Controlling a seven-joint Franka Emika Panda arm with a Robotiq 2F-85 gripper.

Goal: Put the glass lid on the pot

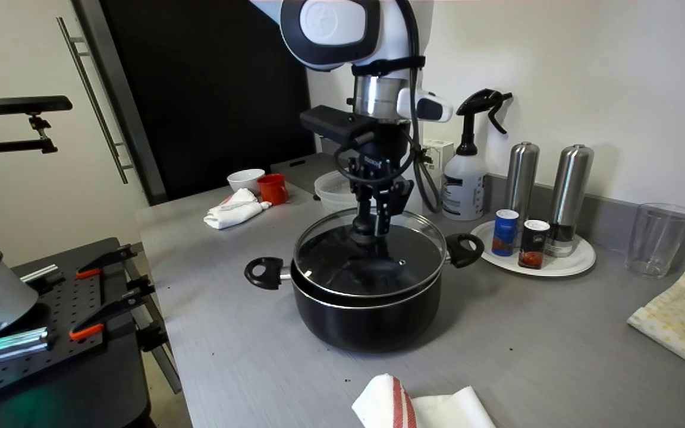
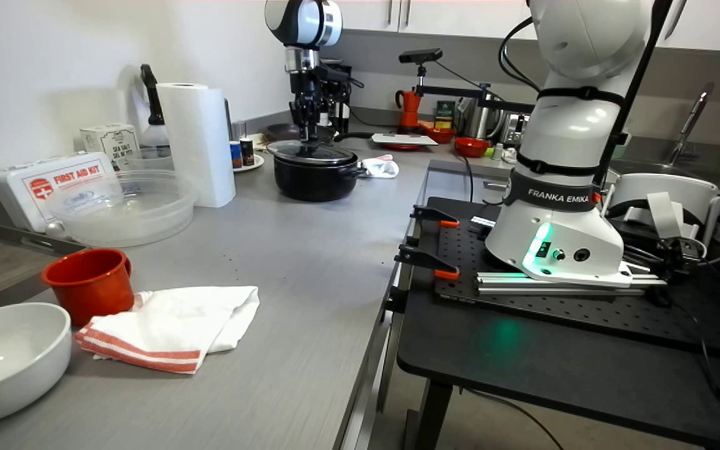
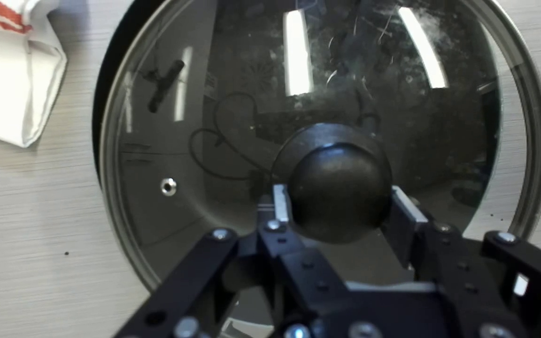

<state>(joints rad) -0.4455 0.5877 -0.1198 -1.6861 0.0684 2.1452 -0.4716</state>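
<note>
Pinching its rounded knob [image 3: 341, 192], fingers [image 3: 403, 230] hold glass lid [image 1: 372, 271] over pot [image 1: 369, 327].

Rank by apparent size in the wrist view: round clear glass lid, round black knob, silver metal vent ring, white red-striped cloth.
1. Glass lid
2. Black knob and striped cloth: unsure, the frame cuts the cloth
3. Vent ring
</note>
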